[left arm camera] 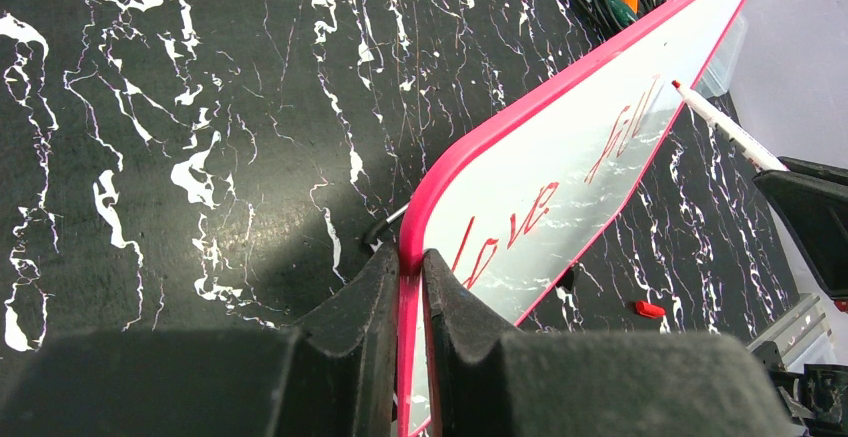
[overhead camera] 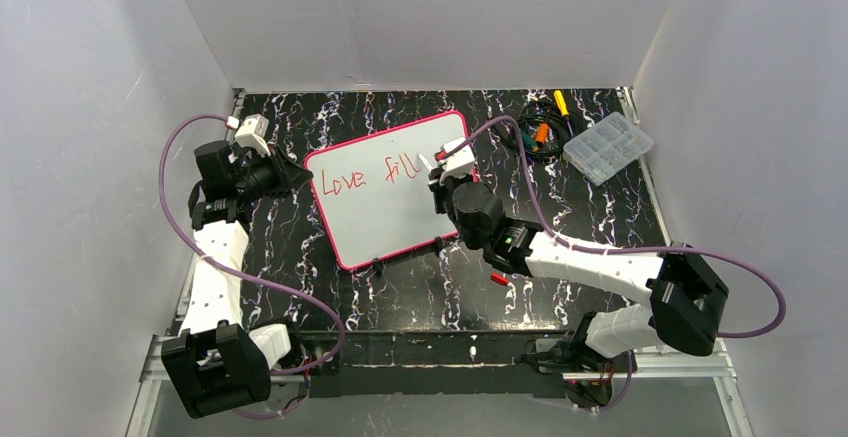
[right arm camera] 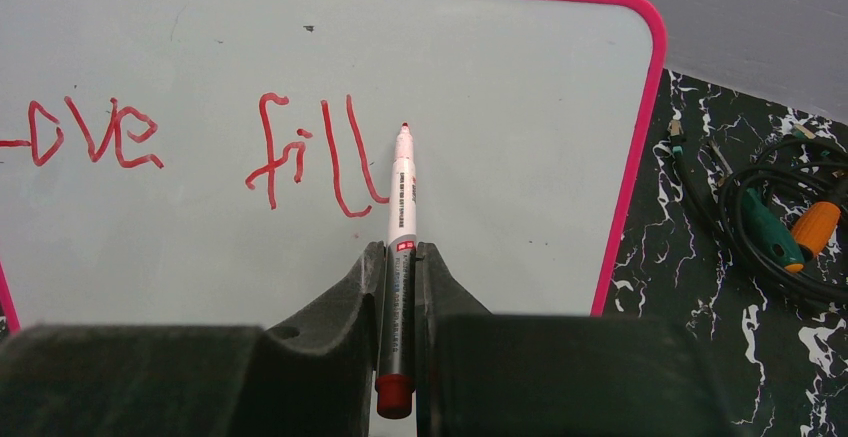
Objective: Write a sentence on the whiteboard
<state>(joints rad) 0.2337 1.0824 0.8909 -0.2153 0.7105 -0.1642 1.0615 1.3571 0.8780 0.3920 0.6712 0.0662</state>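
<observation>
The whiteboard point(overhead camera: 400, 207) with its pink-red rim stands tilted on the black marbled table. Red marker words on it read "Love fill" point(overhead camera: 370, 174); they also show in the right wrist view point(right arm camera: 300, 162) and the left wrist view point(left arm camera: 560, 182). My left gripper point(left arm camera: 410, 262) is shut on the board's left rim point(left arm camera: 440, 182). My right gripper point(right arm camera: 400, 252) is shut on a white marker point(right arm camera: 400, 207) with a red tip. The tip sits just right of the last "l", at the board surface; contact cannot be told. The right gripper point(overhead camera: 440, 172) hovers over the board's right part.
A red marker cap point(overhead camera: 497, 278) lies on the table near the right arm. A clear plastic compartment box point(overhead camera: 608, 147) stands at the back right. Beside it lie coiled cables and screwdrivers point(overhead camera: 540, 122). Grey walls enclose the table on three sides.
</observation>
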